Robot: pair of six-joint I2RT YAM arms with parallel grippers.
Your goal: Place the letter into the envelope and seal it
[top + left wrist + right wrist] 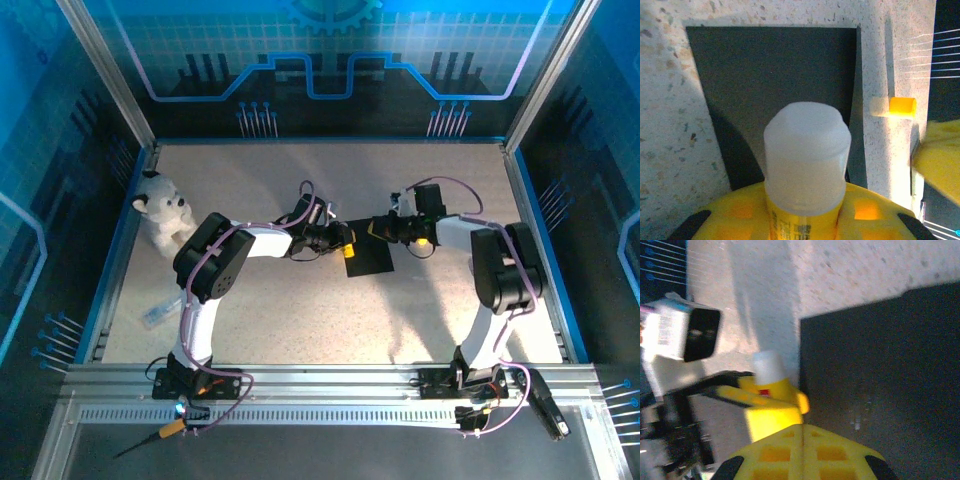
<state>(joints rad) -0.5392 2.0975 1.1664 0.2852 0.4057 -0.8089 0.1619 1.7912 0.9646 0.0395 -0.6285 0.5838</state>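
Note:
The black envelope [370, 260] lies flat in the middle of the table, its flap side hard to make out. My left gripper [345, 243] hovers at its left edge, shut on a yellow glue stick [807, 150] with a white cap that points over the envelope [775, 80]. From the other side my right gripper [383, 228] is at the envelope's far right corner, its yellow jaws [802, 432] pressed together with nothing between them, just above the envelope [880, 380]. The glue stick [769, 377] also appears in the right wrist view. The letter is out of view.
A white teddy bear [160, 215] sits at the table's left edge. A small clear object [160, 315] lies near the front left. A small yellow and pale piece [892, 106] lies on the table beside the envelope. Blue walls enclose the table.

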